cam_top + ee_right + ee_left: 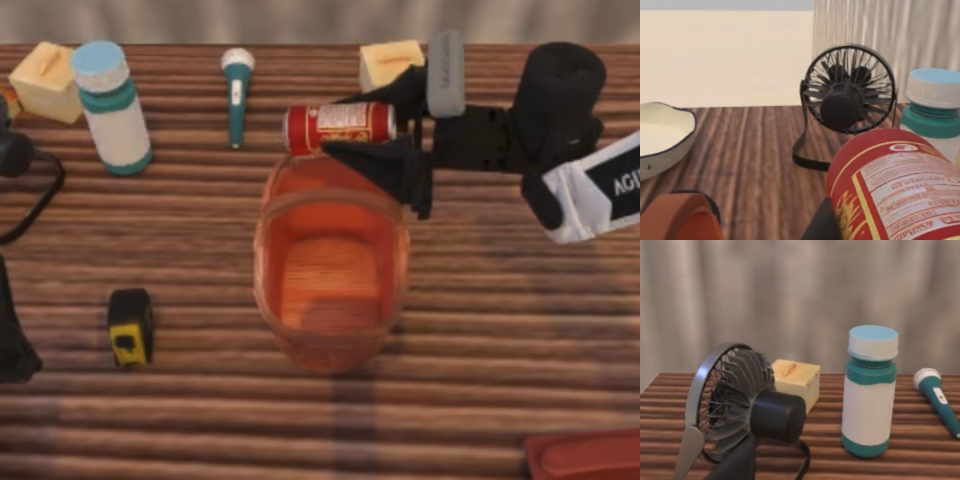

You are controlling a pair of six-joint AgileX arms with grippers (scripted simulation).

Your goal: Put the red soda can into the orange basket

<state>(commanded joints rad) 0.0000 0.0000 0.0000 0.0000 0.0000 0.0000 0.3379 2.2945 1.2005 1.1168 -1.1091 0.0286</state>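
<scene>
Red soda can (340, 127) (lying sideways) sits clamped in the right gripper's (392, 128) jaws above the orange basket (330, 262).

The red soda can (340, 127) lies on its side, long axis running left to right, held above the far rim of the orange basket (268, 262). It carries a white and yellow label. The basket, oval and smooth-sided, sits upright mid-table, its handle arching across.

The letters "AG" show on the right arm's white casing (600, 190); the red soda can's (895, 195) label print is unreadable.
</scene>
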